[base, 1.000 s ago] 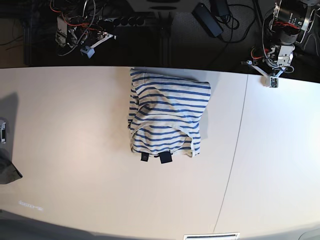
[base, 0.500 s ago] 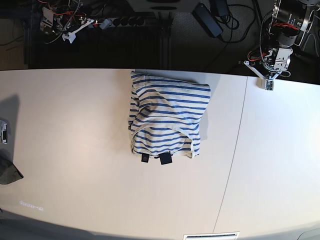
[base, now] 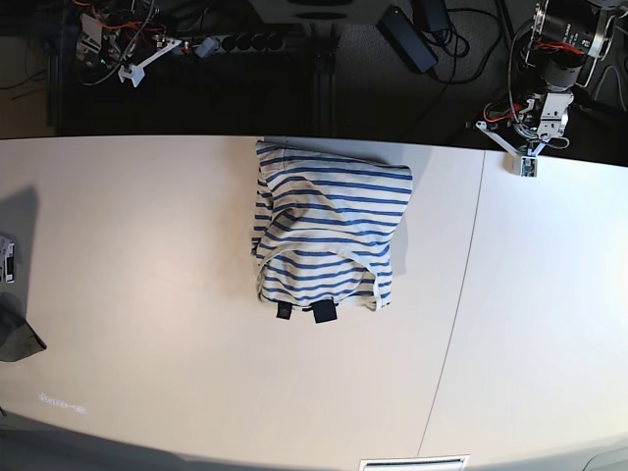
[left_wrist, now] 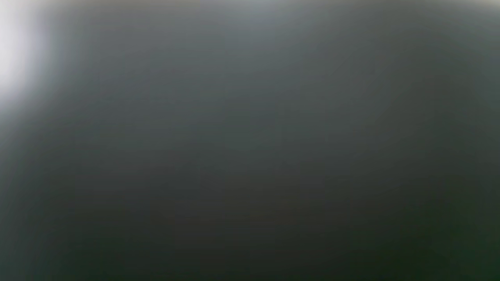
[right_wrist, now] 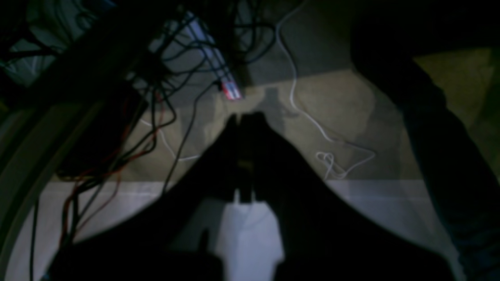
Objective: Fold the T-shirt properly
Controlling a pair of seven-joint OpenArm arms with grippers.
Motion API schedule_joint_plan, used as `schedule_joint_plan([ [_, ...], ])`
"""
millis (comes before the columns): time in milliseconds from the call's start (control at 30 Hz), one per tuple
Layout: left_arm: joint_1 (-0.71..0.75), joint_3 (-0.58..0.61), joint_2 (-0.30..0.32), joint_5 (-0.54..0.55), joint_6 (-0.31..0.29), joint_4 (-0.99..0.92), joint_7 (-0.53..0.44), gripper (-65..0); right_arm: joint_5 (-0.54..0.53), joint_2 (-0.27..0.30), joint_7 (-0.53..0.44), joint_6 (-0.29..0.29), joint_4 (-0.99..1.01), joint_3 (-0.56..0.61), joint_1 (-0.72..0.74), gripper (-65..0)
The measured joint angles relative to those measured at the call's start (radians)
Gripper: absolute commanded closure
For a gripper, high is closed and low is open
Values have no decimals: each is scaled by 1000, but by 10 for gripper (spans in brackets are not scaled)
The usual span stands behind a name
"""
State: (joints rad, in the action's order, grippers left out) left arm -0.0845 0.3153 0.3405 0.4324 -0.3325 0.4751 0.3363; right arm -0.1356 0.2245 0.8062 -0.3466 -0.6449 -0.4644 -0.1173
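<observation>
The T-shirt (base: 329, 231) lies folded into a compact rectangle in the middle of the white table (base: 147, 245), cream with blue stripes, two small dark tags at its near hem. Neither gripper touches it. My left gripper (base: 525, 162) hangs over the table's far right edge, well away from the shirt; its white fingers are too small to read, and the left wrist view is a grey blur. My right gripper (base: 130, 71) is behind the table's far left, over cables. In the right wrist view its dark fingertips (right_wrist: 244, 121) meet, with nothing between them.
A dark cloth-like object (base: 15, 339) and a small device (base: 5, 263) sit at the table's left edge. A seam (base: 456, 294) runs down the table right of the shirt. Cables, a power strip (base: 235, 41) and a black box (base: 405, 37) lie behind the table.
My right gripper has pulled back up and to the left, away from the table's far edge. The left gripper has barely moved. The T-shirt has not moved.
</observation>
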Motion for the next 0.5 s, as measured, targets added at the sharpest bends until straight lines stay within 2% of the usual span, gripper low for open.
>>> schedule_joint_plan([
  [67,21,-68,0,-22,-13,82,97,-50,-2,-1,-2,0,-1,0,-8,0],
  [133,39,-132,8,-21,-23,179,233,-50,-2,-3,-2,0,-1,0,-18,0],
  [200,54,-163,29,62,-21,263,353,-49,-2,-5,-2,0,-1,0,-27,0],
  [267,76,-186,61,76,-5,360,439,-42,-2,-3,-1,0,-1,0,-38,0],
  [433,216,-273,117,95,2,648,593,-42,-2,-1,-9,0,-2,-1,-45,0],
  [500,313,-329,129,96,3,784,620,-42,-3,-4,-32,-3,-5,0,-56,0],
])
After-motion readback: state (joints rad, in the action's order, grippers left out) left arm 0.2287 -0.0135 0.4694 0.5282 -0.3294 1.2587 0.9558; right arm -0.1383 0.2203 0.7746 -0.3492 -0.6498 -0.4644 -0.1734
